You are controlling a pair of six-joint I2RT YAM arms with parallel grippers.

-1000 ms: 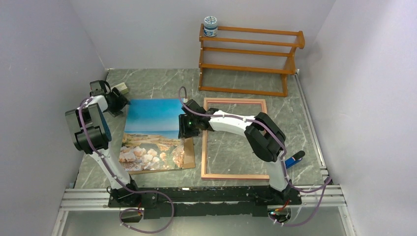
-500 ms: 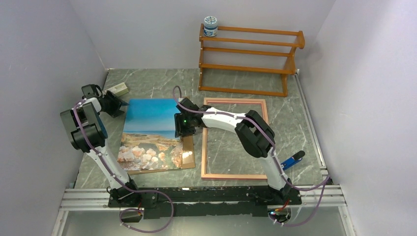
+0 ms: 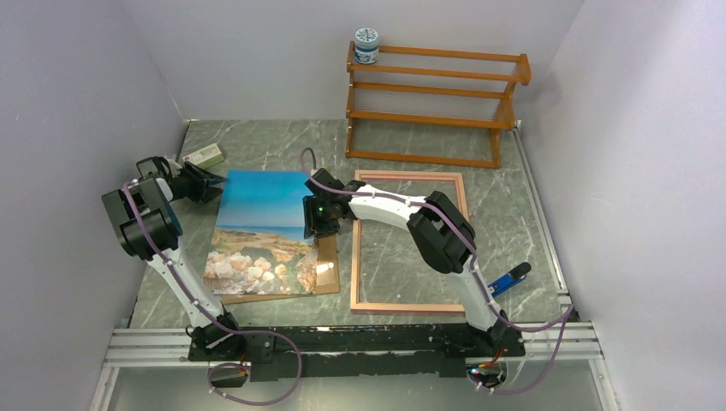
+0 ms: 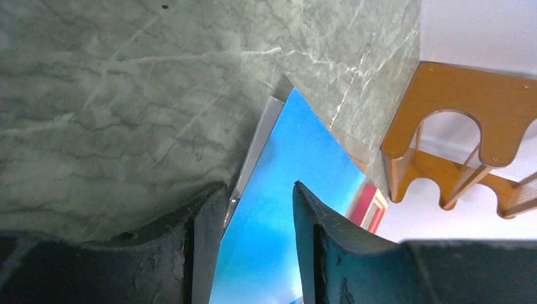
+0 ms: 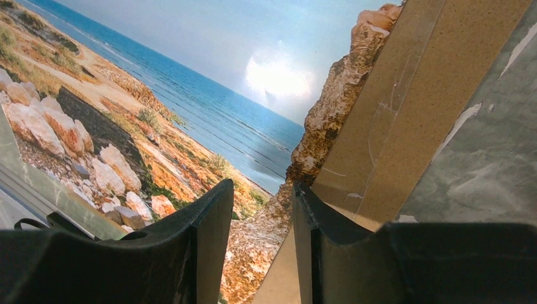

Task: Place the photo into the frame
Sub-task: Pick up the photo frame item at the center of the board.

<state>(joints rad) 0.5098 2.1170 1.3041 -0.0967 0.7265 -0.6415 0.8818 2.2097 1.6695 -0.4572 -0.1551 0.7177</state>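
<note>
The photo [image 3: 257, 231], a rocky seashore under blue sky, lies face up on a brown fibreboard panel [image 3: 327, 270] at the left of the table. The frame [image 3: 409, 175] lies flat just to its right, holding nothing; its pink edge shows in the left wrist view [image 4: 368, 209]. My left gripper [image 3: 208, 182] is at the photo's far left corner, jaws apart, with the blue sky [image 4: 297, 145] between them [image 4: 258, 187]. My right gripper [image 3: 318, 224] is at the photo's right edge, jaws apart [image 5: 263, 183] over the photo [image 5: 190, 95] and the panel [image 5: 411, 95].
An orange-brown wooden rack [image 3: 432, 94] stands at the back with a white jar [image 3: 366, 45] on its top left. A small pale box [image 3: 204, 156] lies beyond the left gripper. A blue tool [image 3: 511, 278] lies right of the frame. Walls close in on both sides.
My left arm has barely moved, but its gripper has turned at the photo's far left corner. My right gripper has shifted slightly left along the photo's right edge.
</note>
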